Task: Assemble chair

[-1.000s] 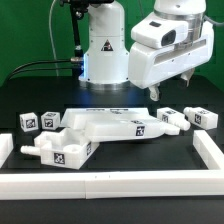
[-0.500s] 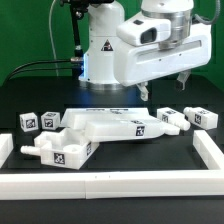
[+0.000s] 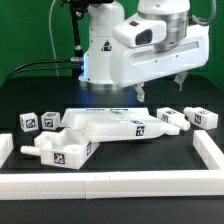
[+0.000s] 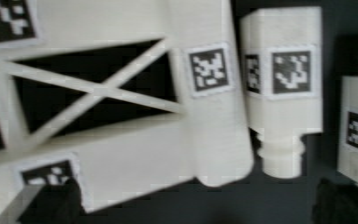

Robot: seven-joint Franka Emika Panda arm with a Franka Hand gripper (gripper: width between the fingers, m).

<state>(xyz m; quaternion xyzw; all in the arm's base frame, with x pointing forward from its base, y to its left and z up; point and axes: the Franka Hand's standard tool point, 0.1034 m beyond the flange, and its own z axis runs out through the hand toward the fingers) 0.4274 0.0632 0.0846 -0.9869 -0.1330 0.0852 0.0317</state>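
Pincer (image 3: 160, 88) hangs above the worktop (image 3: 120, 162) with its jaws wide apart and nothing between them, over the gap between the slab and the legs.

The chair pieces lie loose, none joined as far as I can tell. Taking the slab (image 3: 108, 125) as the dial's centre in the exterior view, two small tagged cubes (image 3: 27, 122) sit side by side at nine o'clock. A notched block (image 3: 60, 150) lies at seven o'clock, touching or overlapping the slab's near corner. Two short legs lie at three o'clock, the nearer leg (image 3: 172, 118) just beside the slab and the farther leg (image 3: 203, 117) near the rail. The wrist view shows a cross-braced panel (image 4: 87, 85) and, just beside it, a leg (image 4: 282, 80) ending in a round peg.

All of it looks like hard moulded plastic: probably light, stiff and smooth, so it may skate on the cloth or twist in a loose pinch. A leg's flat parallel sides look the safest hold, taken mid-length and clear of the peg. The slab looks too broad to span, so an edge or a brace bar would serve better.

The worktop is matt black cloth fenced by a white rail (image 3: 110, 186) at six, nine and three o'clock. The robot's base (image 3: 105, 50) stands at twelve o'clock against a green backdrop, leaving little free room there.
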